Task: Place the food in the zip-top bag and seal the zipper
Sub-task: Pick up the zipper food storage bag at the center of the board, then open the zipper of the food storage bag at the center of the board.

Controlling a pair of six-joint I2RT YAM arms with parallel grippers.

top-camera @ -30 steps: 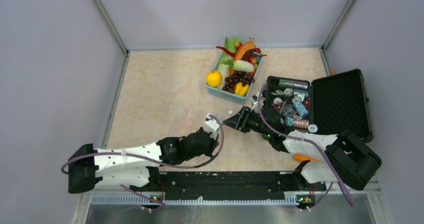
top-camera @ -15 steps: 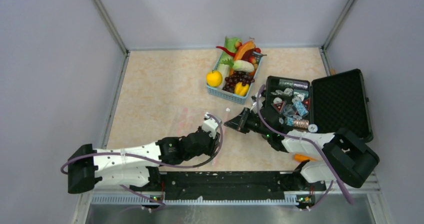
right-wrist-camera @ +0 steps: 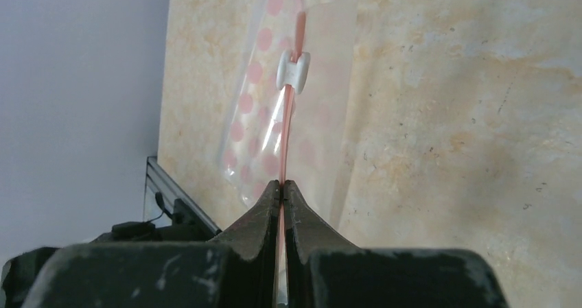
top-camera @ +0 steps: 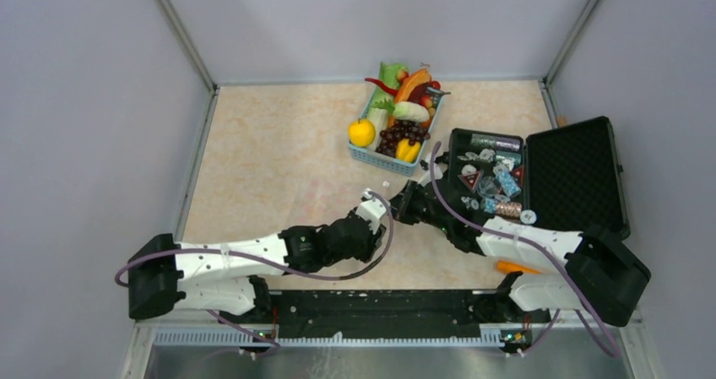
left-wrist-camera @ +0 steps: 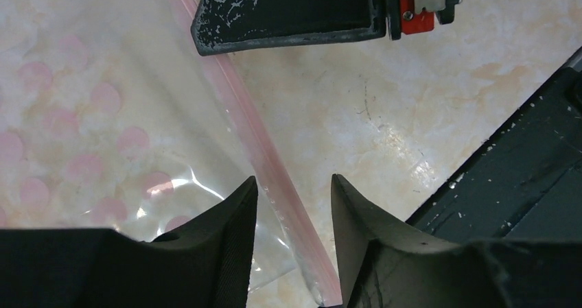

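The clear zip-top bag (left-wrist-camera: pixel 89 116) with pink dots is held up off the table by its zipper, faintly visible in the top view (top-camera: pixel 325 200). Its pinkish zipper (left-wrist-camera: pixel 254 143) runs diagonally between the fingers of my left gripper (left-wrist-camera: pixel 292 181), which is open and straddles the strip near its end. My right gripper (right-wrist-camera: pixel 282 183) is shut on the zipper (right-wrist-camera: pixel 292 109), with a white slider (right-wrist-camera: pixel 293 71) farther along the strip. In the top view both grippers meet mid-table, the left (top-camera: pixel 384 202) and the right (top-camera: pixel 402 203). The food (top-camera: pixel 404 132) sits piled in the blue basket (top-camera: pixel 371 154).
An open black hard case (top-camera: pixel 574 172) with shiny packets (top-camera: pixel 494 181) stands right of the basket. An orange piece (top-camera: pixel 515 268) lies by the right arm's base. The enclosure walls stand close on the left, right and back.
My left arm has shifted slightly right, keeping its gripper close to the right gripper at the zipper. The right gripper has closed on the strip.
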